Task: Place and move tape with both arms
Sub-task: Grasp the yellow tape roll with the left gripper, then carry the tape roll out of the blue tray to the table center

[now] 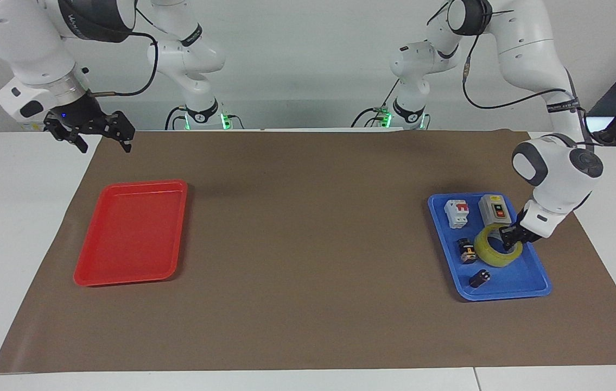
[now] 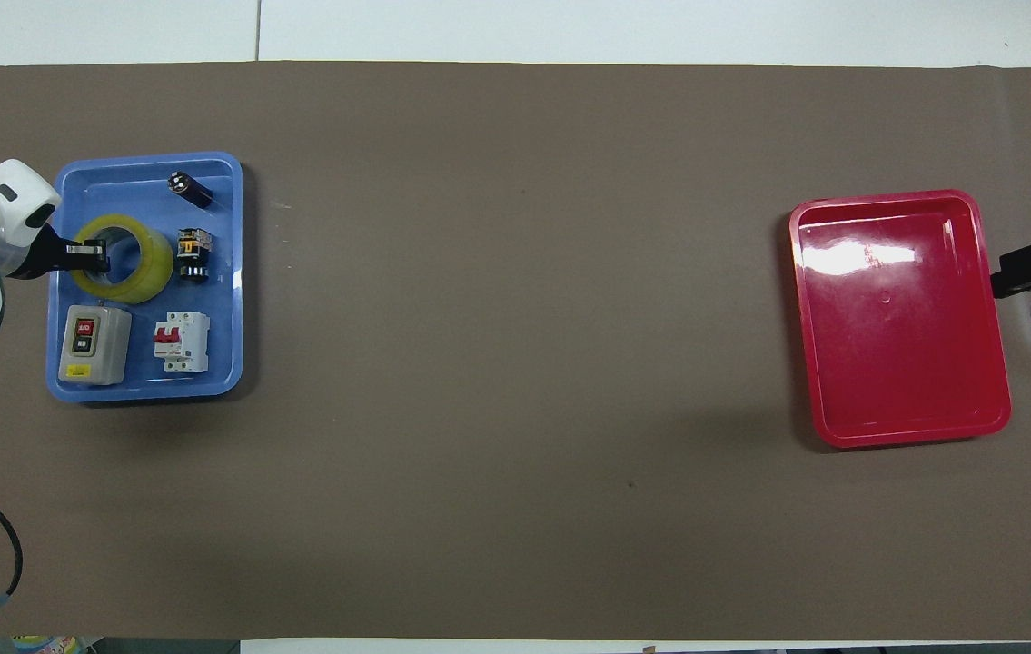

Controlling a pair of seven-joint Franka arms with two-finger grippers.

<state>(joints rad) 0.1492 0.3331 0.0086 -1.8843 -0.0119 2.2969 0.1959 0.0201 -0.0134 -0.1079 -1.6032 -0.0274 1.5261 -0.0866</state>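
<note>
left gripper clamps the tape wall at its 2 o'clock edge, the roll still resting on the blue tray; right gripper waits, fingers spread wide.

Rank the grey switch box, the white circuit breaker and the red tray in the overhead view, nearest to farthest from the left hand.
From the left hand at the tape:
1. Grey switch box, same blue tray.
2. White circuit breaker, beside the box.
3. Red tray, right arm's end.

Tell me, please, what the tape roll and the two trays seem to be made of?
The tape: translucent yellow plastic film, probably; glossy, around a pale core. The blue tray and the red tray: likely moulded plastic; the overhead view shows bright reflections on the red one.
</note>
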